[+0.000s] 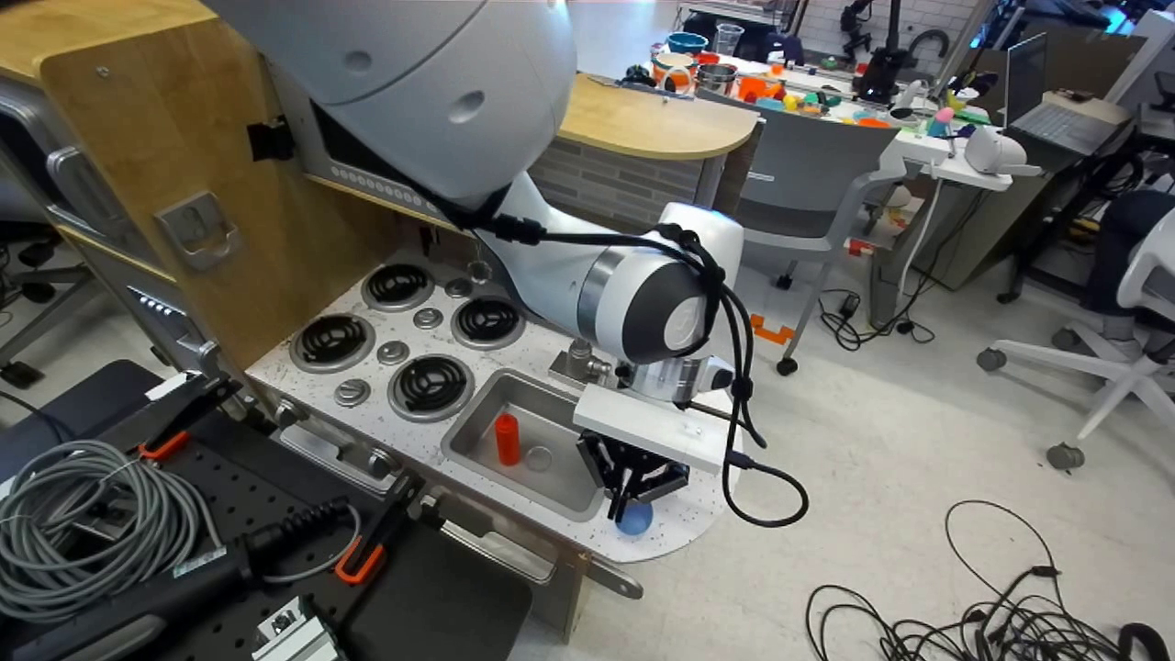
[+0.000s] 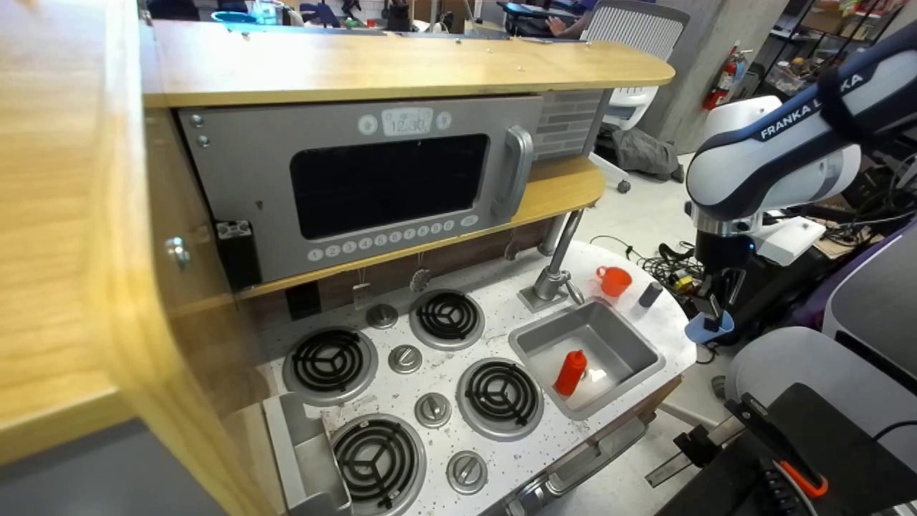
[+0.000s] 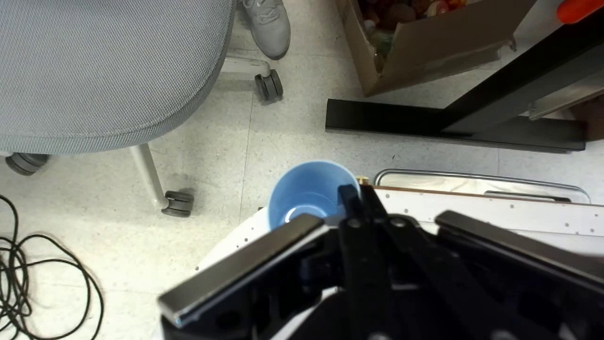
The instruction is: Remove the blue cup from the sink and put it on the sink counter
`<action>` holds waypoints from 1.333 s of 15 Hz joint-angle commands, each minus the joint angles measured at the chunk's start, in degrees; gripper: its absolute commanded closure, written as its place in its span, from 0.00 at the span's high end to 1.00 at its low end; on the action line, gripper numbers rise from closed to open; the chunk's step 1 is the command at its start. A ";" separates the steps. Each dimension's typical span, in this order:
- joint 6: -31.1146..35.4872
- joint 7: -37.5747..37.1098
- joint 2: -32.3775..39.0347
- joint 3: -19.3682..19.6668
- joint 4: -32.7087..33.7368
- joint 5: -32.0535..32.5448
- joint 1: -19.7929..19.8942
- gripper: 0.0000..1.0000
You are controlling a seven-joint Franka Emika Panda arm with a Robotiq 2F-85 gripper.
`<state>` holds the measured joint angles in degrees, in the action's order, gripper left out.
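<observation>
Gripper (image 3: 359, 193): black, two-fingered; clamped on the wall of the blue cup (image 3: 302, 189), one finger within the mouth, one outside.

Blue cup: plain, mouth facing the wrist camera; out of the sink (image 2: 620, 340), at the rounded end of the sink counter (image 2: 660, 326), overlapping the edge in the wrist view. Its base is clear of the counter.

Sink counter: white, dark-speckled.

Cylinder (image 2: 650, 294): dark gray, small; on the counter near the rounded end.

Mug (image 2: 616, 283): red-orange, handle toward the faucet (image 2: 551, 283); on the counter, near the cylinder.

Sink: gray metal, rectangular, recessed in the counter.

Squeeze bottle (image 2: 571, 373): red, nozzle-topped; upright in the sink, visible in both exterior views.

Faucet: metal, with side lever; behind the sink.

Coil burners (image 2: 501, 390): four, black on silver-toned dishes; four knobs (image 2: 433, 410) set among them.

Microwave (image 2: 387, 179): toy, gray, dark window, vertical handle, display marked 12:30; on a wooden shelf (image 2: 573, 183) above the counter.

Chair (image 2: 637, 29): pale gray, slotted back; beyond the microwave.

Fire extinguisher (image 2: 727, 77): red; in the background, well apart from the counter.
</observation>
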<state>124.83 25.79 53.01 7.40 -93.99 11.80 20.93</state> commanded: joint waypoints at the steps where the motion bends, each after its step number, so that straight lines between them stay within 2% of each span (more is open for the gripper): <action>1: -1.94 4.93 3.61 -1.99 4.50 -0.93 1.72 0.01; 8: -2.88 7.16 7.27 -2.58 8.58 -0.67 1.06 0.01; 9: -2.62 6.13 7.72 -2.05 9.13 -0.36 0.58 0.28; 10: -2.15 5.58 8.08 -1.75 9.46 -0.14 0.33 0.29; 14: -1.87 4.92 8.47 -1.62 10.37 0.03 0.12 0.57; 17: 0.36 5.13 6.64 -1.47 8.26 0.96 -0.39 0.81; 20: 1.65 5.46 4.90 -1.57 6.26 1.18 -0.57 0.99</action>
<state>125.07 31.23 60.04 5.47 -85.66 12.08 20.98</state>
